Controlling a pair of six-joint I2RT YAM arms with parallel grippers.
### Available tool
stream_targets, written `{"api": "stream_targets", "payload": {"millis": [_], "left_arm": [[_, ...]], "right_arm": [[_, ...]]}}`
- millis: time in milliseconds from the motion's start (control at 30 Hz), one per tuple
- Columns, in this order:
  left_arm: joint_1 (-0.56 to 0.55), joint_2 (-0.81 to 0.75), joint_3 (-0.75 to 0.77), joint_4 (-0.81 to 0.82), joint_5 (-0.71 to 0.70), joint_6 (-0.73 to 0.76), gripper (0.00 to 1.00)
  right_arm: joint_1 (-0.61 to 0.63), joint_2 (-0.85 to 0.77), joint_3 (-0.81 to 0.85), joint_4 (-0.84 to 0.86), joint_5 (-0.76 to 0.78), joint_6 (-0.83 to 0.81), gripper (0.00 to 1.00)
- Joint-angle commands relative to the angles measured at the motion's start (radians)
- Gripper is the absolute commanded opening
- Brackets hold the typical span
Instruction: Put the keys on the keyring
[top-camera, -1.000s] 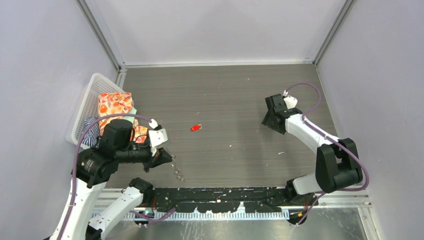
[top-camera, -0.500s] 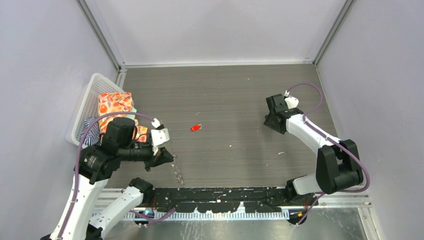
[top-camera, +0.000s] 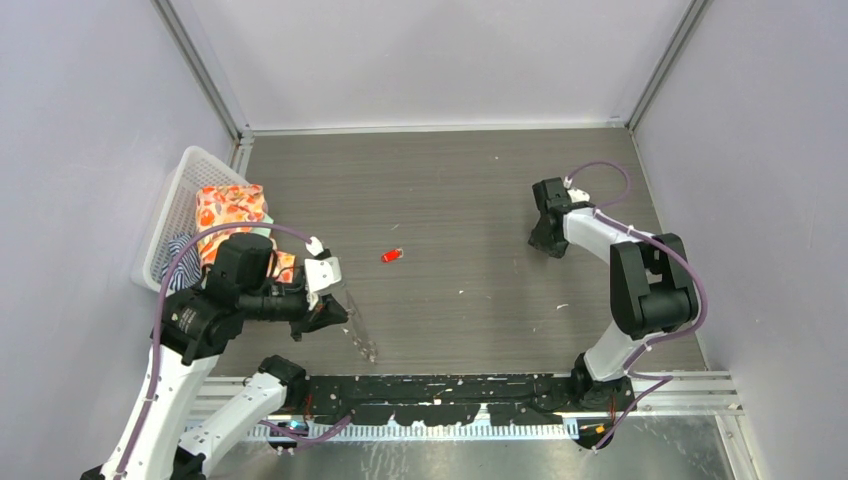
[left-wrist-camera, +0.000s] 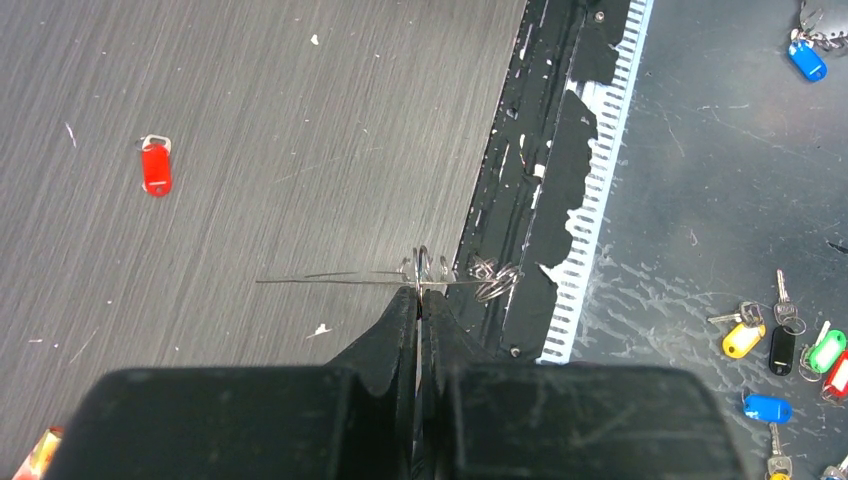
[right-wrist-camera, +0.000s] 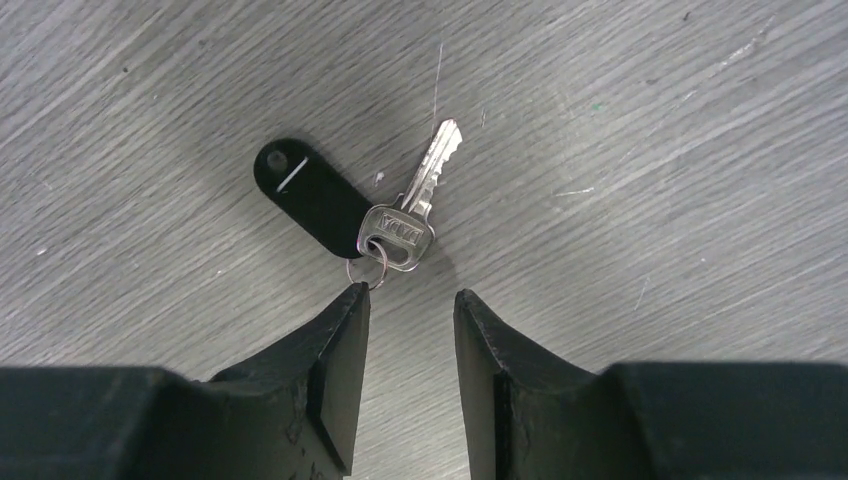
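Note:
My left gripper (top-camera: 343, 312) is shut on the keyring (top-camera: 361, 338), a thin silver wire loop carrying a few small silver rings, held above the table near its front edge. In the left wrist view the keyring (left-wrist-camera: 330, 278) shows edge-on, pinched in my left gripper (left-wrist-camera: 420, 291). The red key (top-camera: 392, 255) lies flat mid-table, apart from both grippers; it also shows in the left wrist view (left-wrist-camera: 155, 166). My right gripper (top-camera: 541, 243) is open and empty, pointing down. In its wrist view my right gripper (right-wrist-camera: 410, 300) hangs just before a silver key (right-wrist-camera: 418, 205) with a black tag (right-wrist-camera: 305, 195).
A white basket (top-camera: 178, 192) with patterned cloth (top-camera: 228, 212) stands at the left wall. A black strip (left-wrist-camera: 545, 170) runs along the table's front edge. Several coloured key tags (left-wrist-camera: 742, 341) lie on the lower metal surface beyond it. Walls close in on both sides.
The right arm has folded, its elbow swinging up and in, while its gripper stays near the same spot. The left gripper shifted slightly and the keyring swung a little to the right.

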Motion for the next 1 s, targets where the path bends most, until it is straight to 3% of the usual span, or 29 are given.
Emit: {"api": "stream_targets", "payload": {"millis": [0,500,967], "left_arm": [[0.0,0.001,0.023,0.038,0.028,0.017,0.0],[0.0,-0.007,0.025,0.04,0.025,0.018,0.0],[0.0,-0.006,0.031,0.034,0.027,0.02,0.0]], "right_arm": [[-0.014,0.015,0.059,0.035,-0.036,-0.029,0.41],[-0.053,0.061,0.088,0.031,-0.091,-0.045,0.31],[-0.057,0.059,0.093,0.035,-0.114,-0.042,0.06]]}}
